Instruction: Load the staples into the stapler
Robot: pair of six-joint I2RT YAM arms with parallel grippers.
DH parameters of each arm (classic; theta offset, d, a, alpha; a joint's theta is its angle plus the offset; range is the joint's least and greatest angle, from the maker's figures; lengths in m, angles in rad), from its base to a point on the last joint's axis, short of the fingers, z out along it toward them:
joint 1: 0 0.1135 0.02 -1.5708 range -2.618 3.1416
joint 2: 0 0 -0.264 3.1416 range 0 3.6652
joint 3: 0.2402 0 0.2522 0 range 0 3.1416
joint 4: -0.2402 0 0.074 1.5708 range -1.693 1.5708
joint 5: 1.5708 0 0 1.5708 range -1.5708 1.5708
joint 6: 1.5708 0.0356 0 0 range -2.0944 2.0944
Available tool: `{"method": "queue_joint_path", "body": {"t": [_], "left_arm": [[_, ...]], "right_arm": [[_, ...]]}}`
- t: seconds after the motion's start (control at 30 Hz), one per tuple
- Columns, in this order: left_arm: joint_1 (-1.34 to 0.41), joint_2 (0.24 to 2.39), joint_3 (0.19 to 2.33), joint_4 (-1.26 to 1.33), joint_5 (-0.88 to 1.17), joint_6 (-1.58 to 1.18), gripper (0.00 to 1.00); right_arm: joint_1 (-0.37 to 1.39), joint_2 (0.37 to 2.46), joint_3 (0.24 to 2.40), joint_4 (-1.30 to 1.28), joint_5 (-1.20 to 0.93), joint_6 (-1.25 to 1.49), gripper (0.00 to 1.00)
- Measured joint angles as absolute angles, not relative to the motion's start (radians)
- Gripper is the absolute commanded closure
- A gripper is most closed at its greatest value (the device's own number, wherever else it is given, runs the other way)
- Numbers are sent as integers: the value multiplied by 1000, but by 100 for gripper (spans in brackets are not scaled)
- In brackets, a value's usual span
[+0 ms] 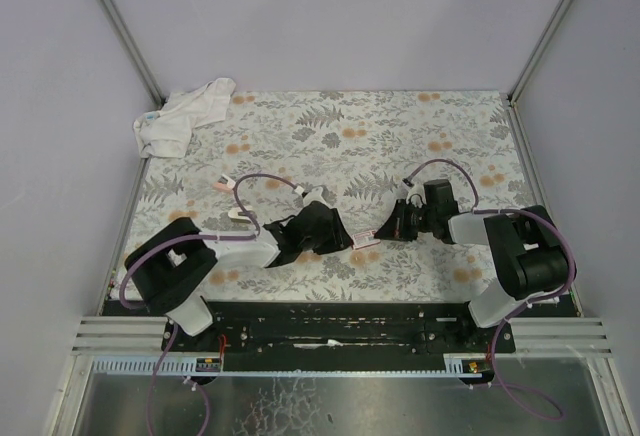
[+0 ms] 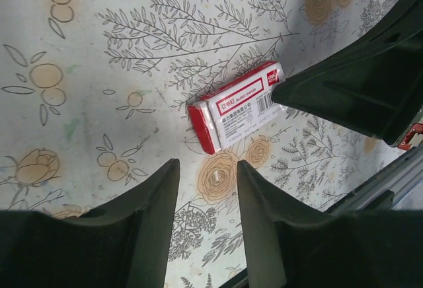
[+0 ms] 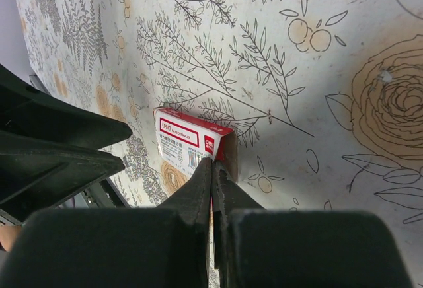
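Note:
The staples' box, flat, red with a white label, lies on the flowered table cover between my two grippers; it also shows as box and box. Its end flap stands open. My right gripper is shut, its tips pressed against that open end; I cannot tell whether cardboard is pinched between them. My left gripper is open and empty, a short way from the box's other end. The stapler is on the left part of the table, by my left arm.
A crumpled white cloth lies at the back left corner. A small pink bar and a pale one lie beside the left arm. A metal rail runs along the table's near edge.

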State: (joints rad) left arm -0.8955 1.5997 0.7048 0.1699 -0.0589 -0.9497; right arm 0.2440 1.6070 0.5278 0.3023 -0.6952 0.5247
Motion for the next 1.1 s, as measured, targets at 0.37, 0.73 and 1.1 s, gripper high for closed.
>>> {"method": "queue_joint_path", "body": {"t": [0.37,0.73,1.1], "left_arm": [[-896,1628,713,224,-41,-872,33],[-896,1624,781,257,47,-280,23],[-897,1787,865,248,136,-40,28]], "right_arm": [[244,1598,526,287,-688,528,50],[235,1351,541,110,-510,481,29],[226,1252,521,32,-453,479,27]]}}
